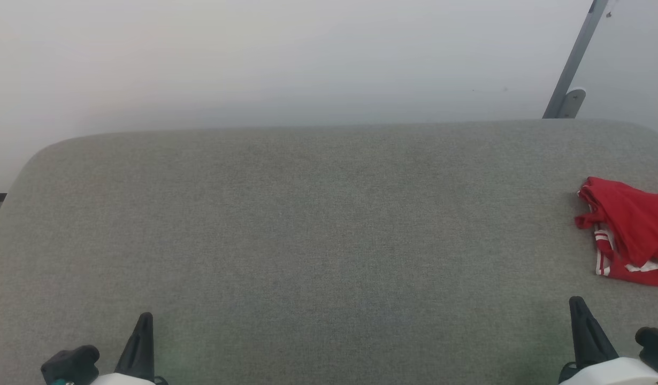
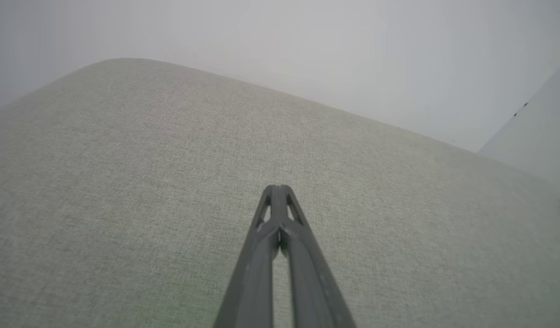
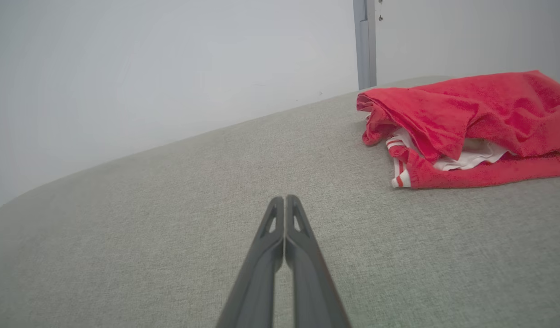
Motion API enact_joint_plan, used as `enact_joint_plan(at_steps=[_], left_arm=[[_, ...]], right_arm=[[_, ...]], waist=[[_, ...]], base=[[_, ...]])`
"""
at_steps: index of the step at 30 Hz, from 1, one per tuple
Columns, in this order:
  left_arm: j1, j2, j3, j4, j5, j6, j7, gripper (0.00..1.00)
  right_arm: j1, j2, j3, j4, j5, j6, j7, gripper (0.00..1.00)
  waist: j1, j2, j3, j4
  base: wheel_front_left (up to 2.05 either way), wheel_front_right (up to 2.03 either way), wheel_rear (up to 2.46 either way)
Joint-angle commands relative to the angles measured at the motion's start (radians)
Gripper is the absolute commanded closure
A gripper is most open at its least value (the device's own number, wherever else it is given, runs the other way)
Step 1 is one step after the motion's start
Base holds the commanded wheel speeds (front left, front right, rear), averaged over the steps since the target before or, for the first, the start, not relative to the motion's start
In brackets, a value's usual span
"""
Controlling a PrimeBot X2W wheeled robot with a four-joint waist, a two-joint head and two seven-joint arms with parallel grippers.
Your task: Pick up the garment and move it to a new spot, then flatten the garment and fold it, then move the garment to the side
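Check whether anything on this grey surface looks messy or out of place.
The shirt lies crumpled in a heap at the far right of the surface, folded over itself, striped trim poking out. The left claw and right claw are shut, clear of it.

The head camera looks forward and down from above onto the grey cushion [image 1: 307,240], wall [image 1: 254,59] beyond. Both wrist cameras sit low over that cushion, looking along the left gripper [image 2: 278,187] and right gripper [image 3: 285,198] toward its far edge. The right one is near the red shirt [image 3: 466,109], which the head view cuts at its right edge.
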Motion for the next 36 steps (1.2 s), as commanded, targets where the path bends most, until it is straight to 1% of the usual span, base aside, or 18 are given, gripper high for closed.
enact_joint_plan(at_steps=[1,23,36], left_arm=[[-0.034,0.006,0.005,-0.02,-0.055,0.0,0.013,1.0],[-0.072,-0.024,0.008,-0.042,-0.371,-0.001,0.098,1.0],[-0.092,-0.041,0.011,-0.052,-0.531,-0.001,0.143,1.0]], right_arm=[[-0.031,0.0,-0.004,-0.017,0.056,0.0,0.012,1.0],[-0.076,0.027,-0.006,-0.02,0.374,0.0,0.097,1.0],[-0.098,0.041,-0.008,-0.02,0.536,0.0,0.142,1.0]], waist=[[0.0,-0.0001,0.0,0.0],[0.0,-0.0001,0.003,-0.003],[0.0,-0.0001,0.004,-0.005]], base=[[0.0,0.0,0.0],[0.0,0.0,0.0],[0.0,0.0,0.0]])
